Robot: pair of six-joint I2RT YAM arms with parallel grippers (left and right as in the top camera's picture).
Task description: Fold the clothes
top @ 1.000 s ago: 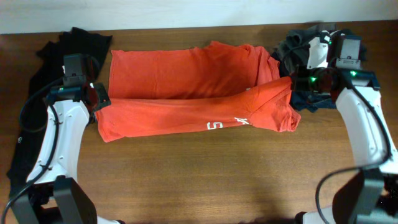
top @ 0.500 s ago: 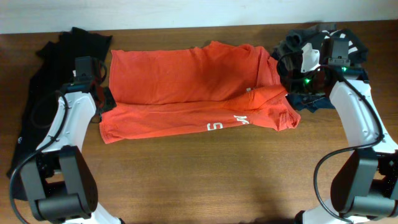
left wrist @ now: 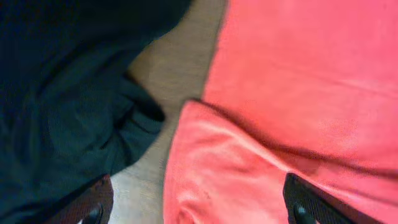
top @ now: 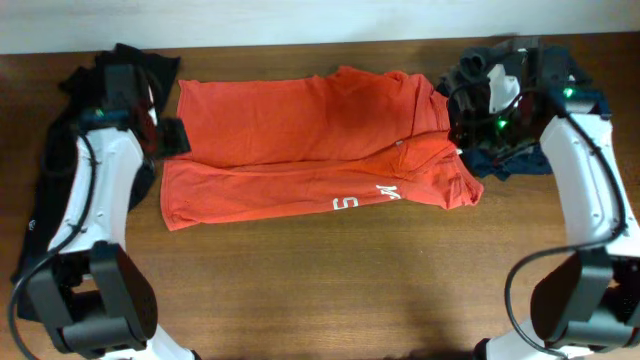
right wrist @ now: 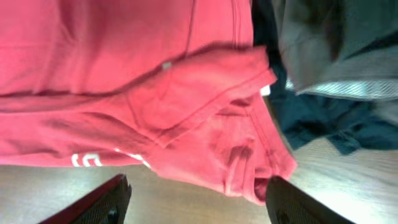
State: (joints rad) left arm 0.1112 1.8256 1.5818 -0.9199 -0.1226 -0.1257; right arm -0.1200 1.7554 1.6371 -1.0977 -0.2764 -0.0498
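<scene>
A brown wooden table (top: pixel 330 290) fills the view, a pale wall strip (top: pixel 300 20) behind it.

White-shelled left arm (top: pixel 98 195) and right arm (top: pixel 588 185) with black joints and thin black cables (top: pixel 507 292). Green lights (top: pixel 497 125) dot the right wrist. The left tool (left wrist: pixel 198 205) has rounded black fingertips (left wrist: pixel 93 202).

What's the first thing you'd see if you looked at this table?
The big red-orange T-shirt, spread across the middle of the brown table with its front edge folded over and white letters showing. Black clothes are heaped at the left end and a dark pile at the right. The left hand and the right hand hang open over the shirt's two ends.
</scene>
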